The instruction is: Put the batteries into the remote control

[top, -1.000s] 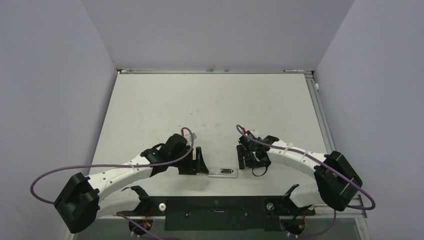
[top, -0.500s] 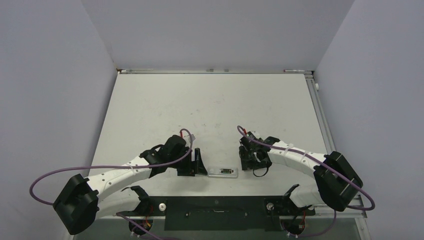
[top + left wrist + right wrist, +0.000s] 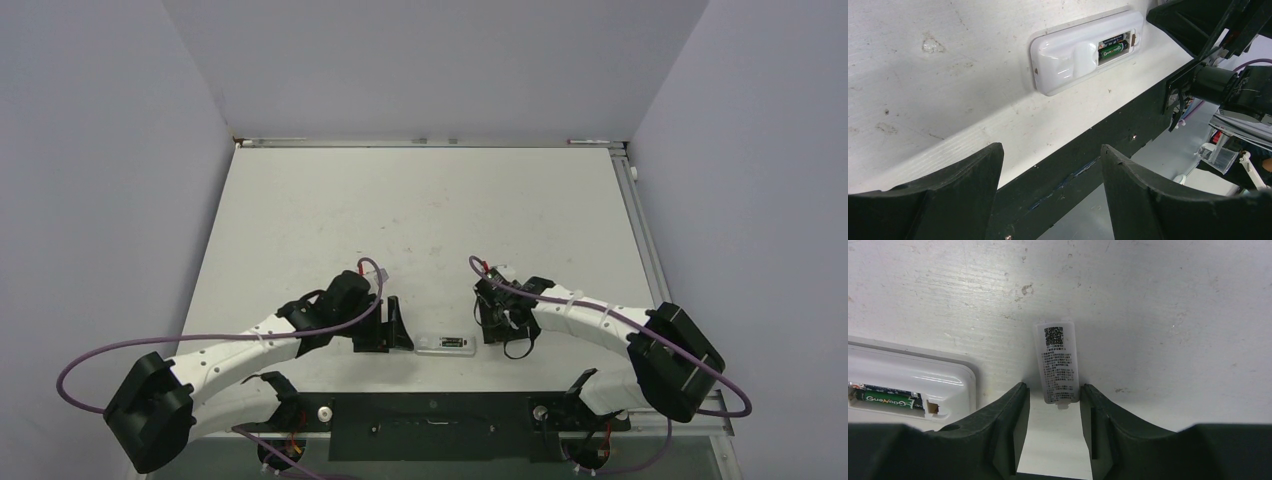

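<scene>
A: Where's the remote?
B: The remote control lies back-up near the desk's near edge, between the two grippers. The batteries sit in its open recess.
A: Jaws?
B: Left gripper is released and empty, just off the remote's left end. Right gripper straddles a loose white labelled cover lying flat on the desk. Can't tell if it's pinched; there may be a sliver of gap on one side.
</scene>
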Available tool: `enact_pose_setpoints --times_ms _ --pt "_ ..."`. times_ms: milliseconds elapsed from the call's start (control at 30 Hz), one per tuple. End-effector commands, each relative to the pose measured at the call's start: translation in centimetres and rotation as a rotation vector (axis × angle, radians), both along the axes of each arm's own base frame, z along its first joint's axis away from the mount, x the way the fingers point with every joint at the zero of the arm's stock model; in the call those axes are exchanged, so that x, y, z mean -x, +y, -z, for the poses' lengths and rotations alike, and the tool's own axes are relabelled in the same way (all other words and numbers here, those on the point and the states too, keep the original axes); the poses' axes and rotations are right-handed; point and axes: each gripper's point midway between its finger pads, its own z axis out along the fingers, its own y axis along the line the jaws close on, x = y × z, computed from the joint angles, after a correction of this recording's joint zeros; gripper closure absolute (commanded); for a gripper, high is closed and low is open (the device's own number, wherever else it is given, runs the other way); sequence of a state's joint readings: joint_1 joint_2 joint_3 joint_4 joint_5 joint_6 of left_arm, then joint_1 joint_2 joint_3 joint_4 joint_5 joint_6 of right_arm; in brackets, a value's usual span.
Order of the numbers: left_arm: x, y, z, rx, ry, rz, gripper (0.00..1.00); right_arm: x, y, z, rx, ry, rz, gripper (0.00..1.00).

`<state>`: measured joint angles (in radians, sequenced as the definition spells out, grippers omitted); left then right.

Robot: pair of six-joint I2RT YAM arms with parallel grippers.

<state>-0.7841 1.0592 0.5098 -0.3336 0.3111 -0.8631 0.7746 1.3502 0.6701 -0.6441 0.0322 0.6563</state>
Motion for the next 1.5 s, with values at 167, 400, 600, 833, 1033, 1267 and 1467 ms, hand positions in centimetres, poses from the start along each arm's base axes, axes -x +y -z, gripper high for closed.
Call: enact_pose_setpoints --times_ms 167,400,600,833,1033,1267,1467 --pt "-0.1 0.1 -0.4 0.017 -0.005 -0.017 0.32 0.3 -0.9 0.5 0.082 -0.012 0.024 0.65" --pt "0.0 0.2 -0.2 0.014 -0.006 -0.019 0.32 0.2 -1.1 0.7 0.099 -0.016 0.033 0.78" --pt "-0.1 0.1 -0.3 0.016 -0.01 -0.016 0.32 -0.8 -0.7 -0.9 0.082 -0.065 0.04 0.91" --pt "-0.3 -0.1 -0.7 0.02 -0.021 -0.007 0.32 -1.7 0.4 -3.9 0.032 -0.121 0.014 0.91" --pt "-0.5 0.1 -0.8 0.019 -0.026 -0.004 0.32 -2.3 2.5 -6.7 -0.037 -0.153 -0.082 0.91" --pt "-1.2 0.6 -2.0 0.039 -0.049 -0.021 0.32 -2.5 5.7 -9.5 -0.085 -0.179 -0.29 0.91" --pt "-2.1 0.3 -5.2 0.125 -0.073 -0.014 0.31 -1.2 7.9 -10.9 -0.108 -0.178 -0.538 0.92"
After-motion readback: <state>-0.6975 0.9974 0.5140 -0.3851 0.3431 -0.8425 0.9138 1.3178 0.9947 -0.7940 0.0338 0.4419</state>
